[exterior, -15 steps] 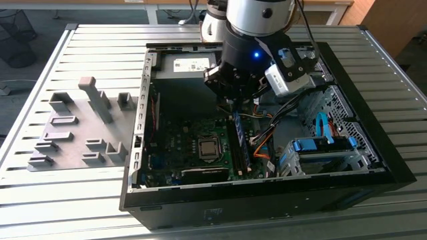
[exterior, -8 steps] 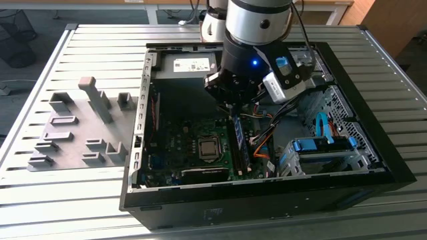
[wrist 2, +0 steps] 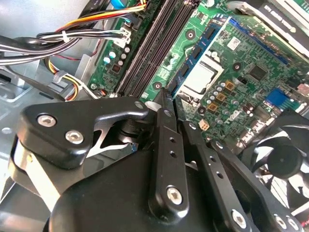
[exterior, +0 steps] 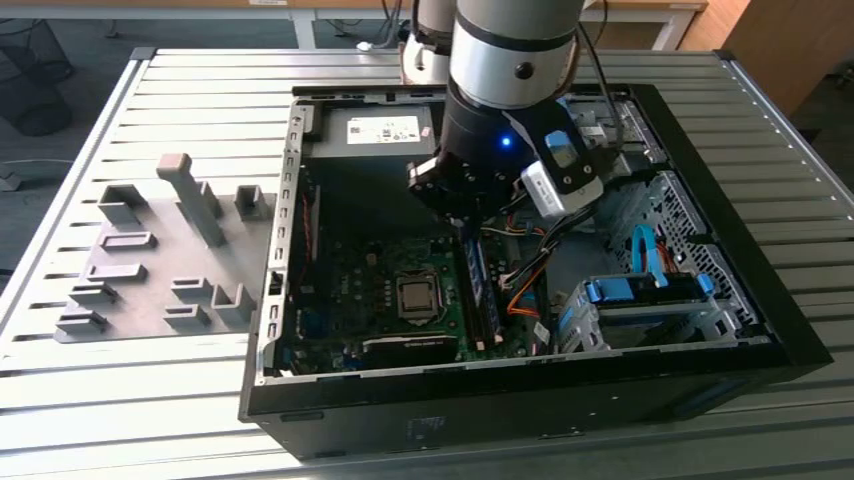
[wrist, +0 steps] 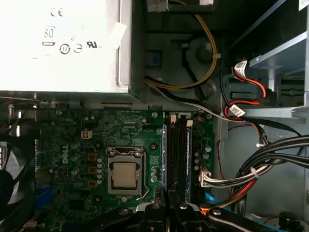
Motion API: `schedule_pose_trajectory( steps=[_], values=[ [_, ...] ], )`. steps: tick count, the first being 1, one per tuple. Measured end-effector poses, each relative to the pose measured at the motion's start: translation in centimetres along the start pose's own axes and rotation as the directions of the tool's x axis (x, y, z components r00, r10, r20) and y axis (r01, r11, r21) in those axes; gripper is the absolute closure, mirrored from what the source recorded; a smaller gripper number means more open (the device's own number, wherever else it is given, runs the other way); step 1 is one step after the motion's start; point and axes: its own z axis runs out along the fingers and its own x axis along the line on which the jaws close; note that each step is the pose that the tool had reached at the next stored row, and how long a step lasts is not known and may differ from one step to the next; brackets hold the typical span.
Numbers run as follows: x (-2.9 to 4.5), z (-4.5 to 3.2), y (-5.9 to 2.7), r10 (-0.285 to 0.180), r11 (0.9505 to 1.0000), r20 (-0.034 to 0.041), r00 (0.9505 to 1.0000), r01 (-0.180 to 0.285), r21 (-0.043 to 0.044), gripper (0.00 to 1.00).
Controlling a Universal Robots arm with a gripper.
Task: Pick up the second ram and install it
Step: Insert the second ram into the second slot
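Tool (exterior: pixel 470 232) is down inside the open PC case (exterior: pixel 747 290), directly over the memory slots (wrist: pixel 176 154) beside the CPU socket (wrist: pixel 124 174). In the second wrist view the fingers (wrist 2: pixel 166 145) stand close together, pinching a thin edge-on board, judged to be the second ram (wrist 2: pixel 170 94); its lower edge is still above the slot row. Gripping it by the top edge keeps the stick upright and in line with the slot, which fits a straight push down. In the exterior view a long stick (exterior: pixel 481 290) stands on edge over the slot area just under the tool.

Hard to tell: whether the slot latches are shut. Fingers cover only the near end of the ram in both wrist views. Can't separate a first installed ram from this one. Grey holder blocks (exterior: pixel 187 200) sit on the slatted worktop (exterior: pixel 174 380) at the exterior view's left; blue drive bracket (exterior: pixel 641 290) at its right.
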Motion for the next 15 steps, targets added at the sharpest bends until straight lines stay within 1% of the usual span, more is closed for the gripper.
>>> schedule_pose_trajectory(
  steps=[5,13,15],
  values=[
    [-0.02,0.83,0.01,0.0,1.0,0.0,1.0,0.0,0.0,0.86],
    [-0.01,0.9,-0.1,0.0,1.0,0.0,1.0,0.0,-0.0002,0.86],
    [-0.02,1.07,-0.18,0.0,1.0,0.0001,1.0,0.0,-0.0004,0.86]
  ],
)
